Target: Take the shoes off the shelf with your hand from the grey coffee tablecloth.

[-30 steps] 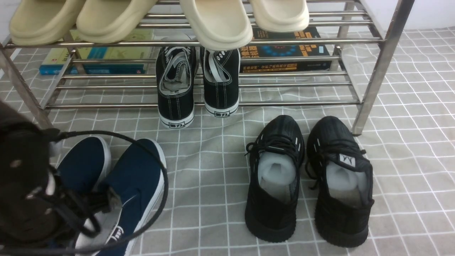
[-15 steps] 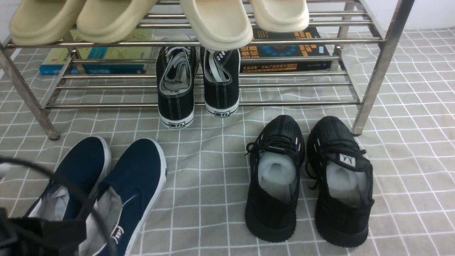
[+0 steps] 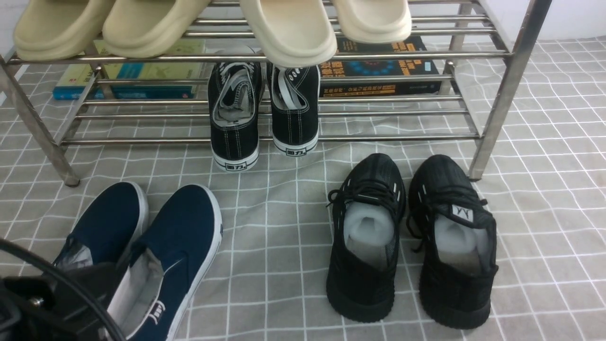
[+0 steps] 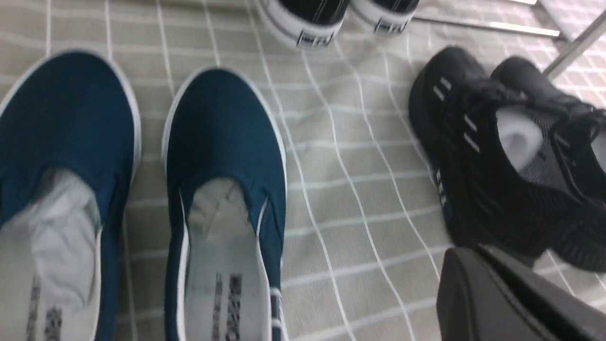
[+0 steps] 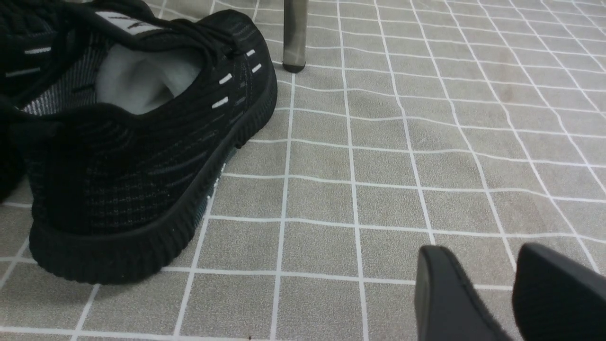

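Front view: navy slip-ons [image 3: 142, 246] sit off the rack on the cloth's near-left corner; left gripper [image 3: 52, 303], grip unreadable, hovers over them; retreat seems next.

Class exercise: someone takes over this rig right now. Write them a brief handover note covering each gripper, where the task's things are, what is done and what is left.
Left gripper: only one finger shows, holding nothing visible, beside the navy shoes.
Right gripper: open, empty, low over the grey tablecloth near the black knit shoes.
Navy shoes: side by side on the cloth in front of the shelf, off the rack.
Done: navy pair is down.
Left: black canvas sneakers remain on the lower tier, if wanted.
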You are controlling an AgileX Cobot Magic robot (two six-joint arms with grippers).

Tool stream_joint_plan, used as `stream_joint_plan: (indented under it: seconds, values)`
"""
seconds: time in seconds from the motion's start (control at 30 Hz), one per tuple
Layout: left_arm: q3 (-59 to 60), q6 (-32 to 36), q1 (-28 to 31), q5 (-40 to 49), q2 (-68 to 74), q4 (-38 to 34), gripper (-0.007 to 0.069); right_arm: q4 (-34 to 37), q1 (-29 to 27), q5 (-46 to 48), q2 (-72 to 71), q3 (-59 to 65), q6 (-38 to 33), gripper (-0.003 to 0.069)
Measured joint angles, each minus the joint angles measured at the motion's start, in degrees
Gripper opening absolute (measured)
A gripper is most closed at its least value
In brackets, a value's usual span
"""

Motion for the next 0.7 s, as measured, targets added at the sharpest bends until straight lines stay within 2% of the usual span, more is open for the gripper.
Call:
stream_joint_plan:
  seconds: [0.03,0.07,0.13,0.2,0.23,0.27,0.4,0.53,0.7]
  values:
    - [0.3,0.6,0.3,-0.5,-0.2,0.0,0.0006,0.0,0.0,0.0,0.0,0.0,0.0,0.0239]
    - [3.3,3.3,3.5,-3.9,-1.5,-1.3,0.0006,0.0,0.0,0.0,0.0,0.0,0.0,0.0239]
    - [6.2,6.7,7.0,-5.8,-3.7,-2.1,0.0008,0.0,0.0,0.0,0.0,0.0,0.0,0.0239]
    - [10.4,10.7,13.2,-6.7,-7.4,-1.7,0.0008,0.0,0.0,0.0,0.0,0.0,0.0,0.0239]
    - [10.7,10.9,13.2,-6.7,-7.7,-1.6,0.0008,0.0,0.0,0.0,0.0,0.0,0.0,0.0239]
    - [13.6,11.7,17.0,-6.8,-10.1,-0.6,0.0008,0.0,0.0,0.0,0.0,0.0,0.0,0.0239]
    - [19.1,10.4,23.3,-6.6,-16.7,2.2,0.0008,0.0,0.0,0.0,0.0,0.0,0.0,0.0239]
    - [23.2,9.5,27.2,-6.6,-23.0,4.3,0.0012,0.0,0.0,0.0,0.0,0.0,0.0,0.0239]
    - [25.3,9.3,28.1,-6.1,-26.6,5.2,0.0017,0.0,0.0,0.0,0.0,0.0,0.0,0.0239]
